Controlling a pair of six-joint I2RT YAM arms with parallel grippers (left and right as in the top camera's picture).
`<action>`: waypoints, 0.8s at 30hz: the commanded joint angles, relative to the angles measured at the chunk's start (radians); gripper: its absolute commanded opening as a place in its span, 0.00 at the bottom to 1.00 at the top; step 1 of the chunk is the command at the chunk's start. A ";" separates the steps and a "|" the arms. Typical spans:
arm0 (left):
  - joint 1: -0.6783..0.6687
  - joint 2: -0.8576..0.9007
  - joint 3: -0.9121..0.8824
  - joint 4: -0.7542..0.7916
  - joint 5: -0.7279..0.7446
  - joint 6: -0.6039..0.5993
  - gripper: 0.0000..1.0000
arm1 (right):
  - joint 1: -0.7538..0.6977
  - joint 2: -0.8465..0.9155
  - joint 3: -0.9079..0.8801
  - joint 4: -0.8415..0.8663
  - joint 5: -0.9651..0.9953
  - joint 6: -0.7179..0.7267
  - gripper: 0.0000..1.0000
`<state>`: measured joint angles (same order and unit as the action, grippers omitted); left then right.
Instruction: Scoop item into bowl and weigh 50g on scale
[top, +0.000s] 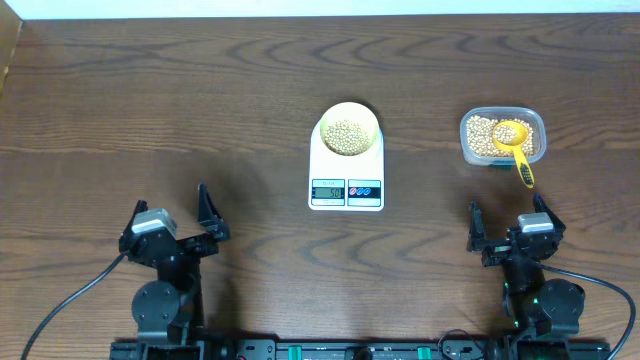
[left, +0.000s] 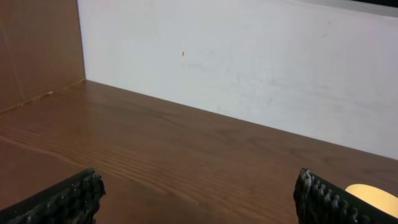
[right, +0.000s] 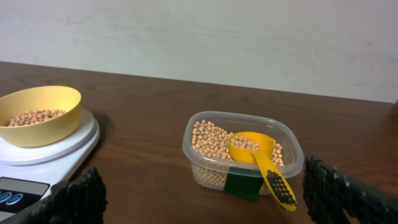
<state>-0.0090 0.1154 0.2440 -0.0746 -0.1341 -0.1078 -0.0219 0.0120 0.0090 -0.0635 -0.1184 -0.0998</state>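
Observation:
The pale yellow bowl (top: 348, 129) (right: 38, 114) stands on the white scale (top: 346, 183) (right: 56, 157) at mid-table, holding tan beans (top: 347, 136) (right: 35, 116). More beans (top: 483, 135) (right: 209, 138) fill a clear tub (top: 503, 136) (right: 244, 158) to the right, with a bright yellow scoop (top: 514, 146) (right: 260, 156) resting in it, handle over the near rim. My right gripper (top: 510, 220) (right: 205, 196) is open and empty, near the table's front edge short of the tub. My left gripper (top: 170, 212) (left: 198, 198) is open and empty at front left; the bowl's edge (left: 373, 196) shows past its right finger.
A white wall (left: 249, 68) rises behind the far edge of the brown wooden table (top: 200, 120). A brown board (left: 37, 50) stands along the table's left side. Cables run from both grippers toward the front edge.

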 joint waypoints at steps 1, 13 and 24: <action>0.004 -0.050 -0.031 0.012 -0.005 -0.002 1.00 | 0.009 -0.006 -0.003 -0.003 0.007 -0.014 0.99; 0.004 -0.114 -0.136 0.088 -0.005 -0.002 1.00 | 0.009 -0.006 -0.003 -0.003 0.007 -0.014 0.99; 0.004 -0.114 -0.212 0.207 -0.005 0.001 1.00 | 0.009 -0.006 -0.003 -0.003 0.007 -0.014 0.99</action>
<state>-0.0090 0.0109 0.0574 0.1055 -0.1341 -0.1078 -0.0219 0.0120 0.0090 -0.0635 -0.1184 -0.0998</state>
